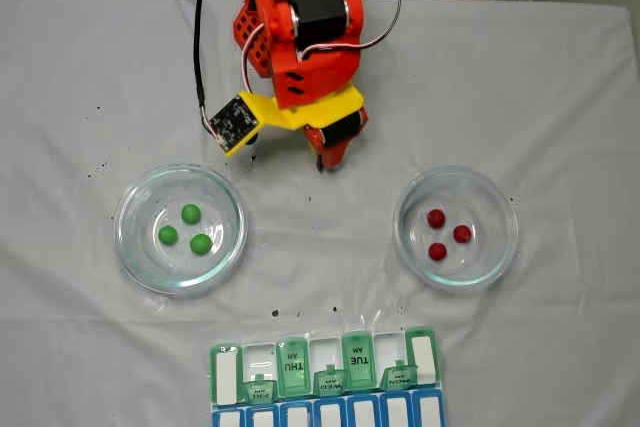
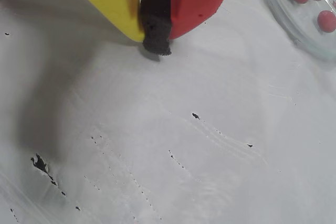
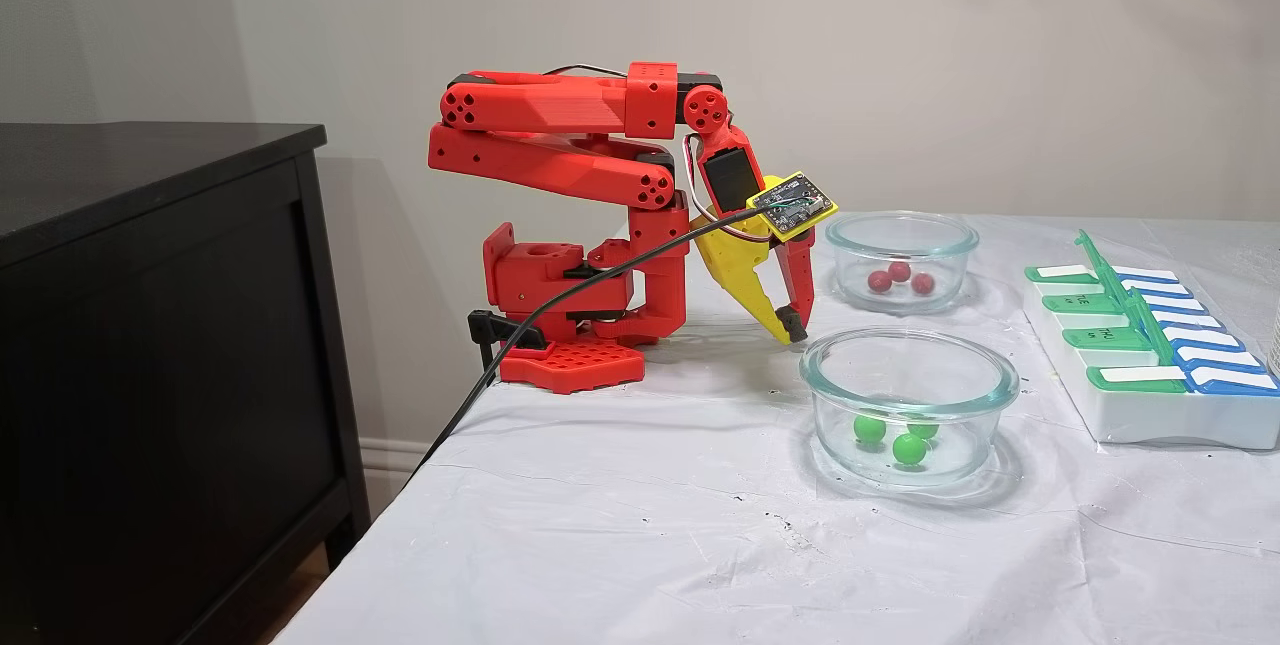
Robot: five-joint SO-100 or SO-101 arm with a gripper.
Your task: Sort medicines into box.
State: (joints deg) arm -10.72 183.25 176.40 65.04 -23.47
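We see the red arm [image 3: 560, 155] folded back on itself above its base, upper links lying almost level, with the wrist bent down so the gripper [image 3: 793, 325] points at the table [image 3: 620, 525]. Its tip hangs just above the white cloth, between the two glass dishes and nearer the arm's base than either. In the wrist view the gripper [image 2: 156, 27] has its yellow finger and red finger pressed together on a dark foam pad [image 2: 156, 22], with nothing between them, so we read it as closed and empty.

Three green balls [image 1: 186, 229] lie clustered in the glass dish [image 1: 135, 247] at the left of the top-down fixed view. Three red balls [image 1: 445, 233] sit in the other dish [image 1: 500, 247] at the right; we also catch them at the upper right corner of the wrist view. The pill box [image 1: 325, 377] lies at the bottom edge of that top-down view, well apart from the gripper, with several green lids standing open and a blue row beside them. From the side, a small circuit board [image 3: 792, 204] rides on the wrist and a black cable [image 3: 560, 315] trails off the table edge.
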